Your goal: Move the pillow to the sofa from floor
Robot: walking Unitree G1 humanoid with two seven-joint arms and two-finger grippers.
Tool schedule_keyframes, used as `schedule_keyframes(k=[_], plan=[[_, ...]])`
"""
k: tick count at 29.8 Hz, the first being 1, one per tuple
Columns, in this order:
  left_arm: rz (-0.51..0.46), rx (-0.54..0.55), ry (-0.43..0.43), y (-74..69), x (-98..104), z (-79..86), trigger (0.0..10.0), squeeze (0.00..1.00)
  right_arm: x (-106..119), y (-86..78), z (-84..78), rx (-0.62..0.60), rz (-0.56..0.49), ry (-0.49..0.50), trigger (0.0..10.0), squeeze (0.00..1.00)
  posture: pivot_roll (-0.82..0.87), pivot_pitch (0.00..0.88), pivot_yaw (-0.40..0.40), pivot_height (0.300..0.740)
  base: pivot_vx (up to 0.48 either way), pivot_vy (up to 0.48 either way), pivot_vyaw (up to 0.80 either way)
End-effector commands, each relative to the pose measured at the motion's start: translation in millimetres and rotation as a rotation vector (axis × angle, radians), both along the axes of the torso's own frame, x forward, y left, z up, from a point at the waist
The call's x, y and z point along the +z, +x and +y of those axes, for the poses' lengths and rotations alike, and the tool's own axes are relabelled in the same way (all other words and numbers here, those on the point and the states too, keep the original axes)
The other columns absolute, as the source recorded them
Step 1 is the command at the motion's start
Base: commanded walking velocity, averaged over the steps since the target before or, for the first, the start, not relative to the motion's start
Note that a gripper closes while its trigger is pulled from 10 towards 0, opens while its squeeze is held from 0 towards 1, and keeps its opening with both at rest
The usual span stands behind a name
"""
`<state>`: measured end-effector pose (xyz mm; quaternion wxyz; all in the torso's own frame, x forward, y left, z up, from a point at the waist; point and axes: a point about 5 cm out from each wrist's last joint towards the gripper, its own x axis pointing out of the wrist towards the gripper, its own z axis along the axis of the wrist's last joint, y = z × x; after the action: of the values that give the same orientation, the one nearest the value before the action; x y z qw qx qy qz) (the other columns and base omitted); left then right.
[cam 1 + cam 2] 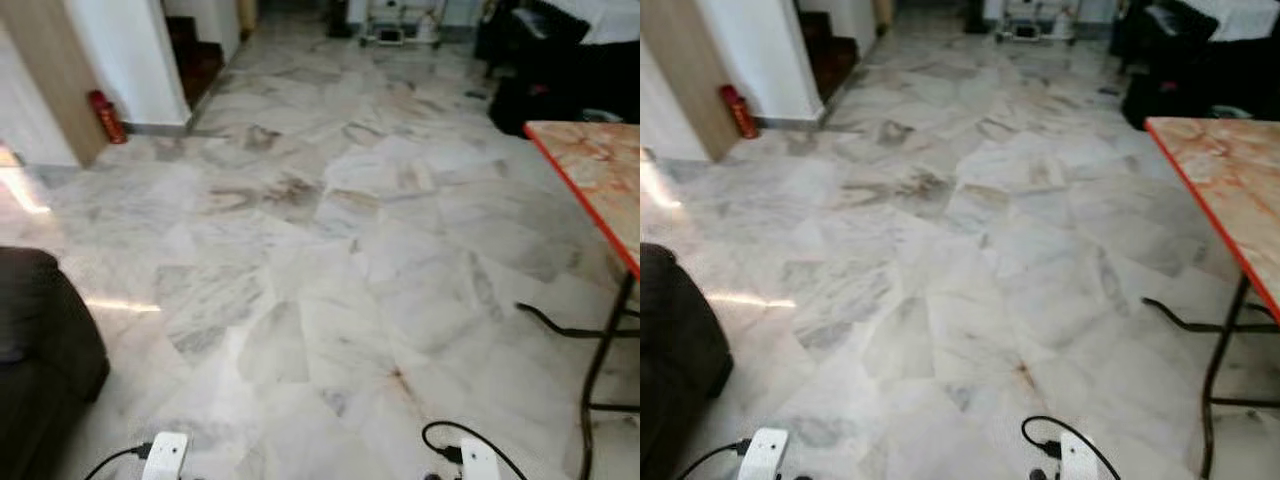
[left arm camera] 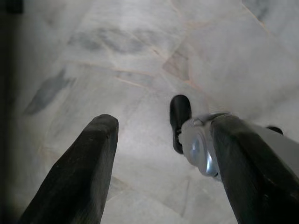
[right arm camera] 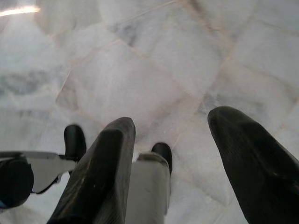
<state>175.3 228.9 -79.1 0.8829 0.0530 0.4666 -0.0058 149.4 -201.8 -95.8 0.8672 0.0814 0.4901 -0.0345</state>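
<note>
A dark sofa (image 1: 40,340) fills the near left corner, its rounded arm next to me. My left gripper (image 2: 163,123) hangs open over bare marble floor (image 1: 330,250), nothing between its fingers. My right gripper (image 3: 173,120) is open too, pointing down at the floor with nothing held. The white wrists of both arms peek in at the bottom of the eye views, left (image 1: 165,455) and right (image 1: 478,460). My own black feet (image 2: 180,116) stand on the tiles below the grippers.
A table with an orange marbled top (image 1: 600,170) and thin black legs stands on the right. A red fire extinguisher (image 1: 107,117) leans by a wall corner far left, beside stairs (image 1: 195,55). Dark furniture (image 1: 560,60) sits far right.
</note>
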Motion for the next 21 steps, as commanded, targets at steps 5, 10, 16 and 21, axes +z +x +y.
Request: schedule_keyframes(k=[5,10,16,21], plan=[[0.026,-0.005,-0.005,-4.3,-2.7,-1.9,10.0,0.0,-0.8,-3.1,-3.1,-0.001,0.014,-0.009,10.0,0.0,-0.09,0.0,-0.028,0.74,0.0,0.0,0.8],[0.026,-0.005,-0.007,-4.4,-2.8,-2.0,10.0,0.0,-0.9,-3.2,-3.0,0.002,0.016,-0.008,10.0,0.0,-0.09,0.0,-0.028,0.74,0.0,0.0,0.8],[0.026,-0.006,-0.005,-4.2,-2.7,-1.8,10.0,0.0,-0.9,-3.2,-3.1,0.004,0.018,-0.009,10.0,0.0,-0.09,0.0,-0.029,0.74,0.0,0.0,0.8],[0.027,-0.008,-0.005,-4.0,-2.6,-2.0,10.0,0.0,-0.8,-3.0,-3.2,0.006,0.019,-0.009,10.0,0.0,-0.09,0.0,-0.029,0.74,0.0,0.0,0.8]])
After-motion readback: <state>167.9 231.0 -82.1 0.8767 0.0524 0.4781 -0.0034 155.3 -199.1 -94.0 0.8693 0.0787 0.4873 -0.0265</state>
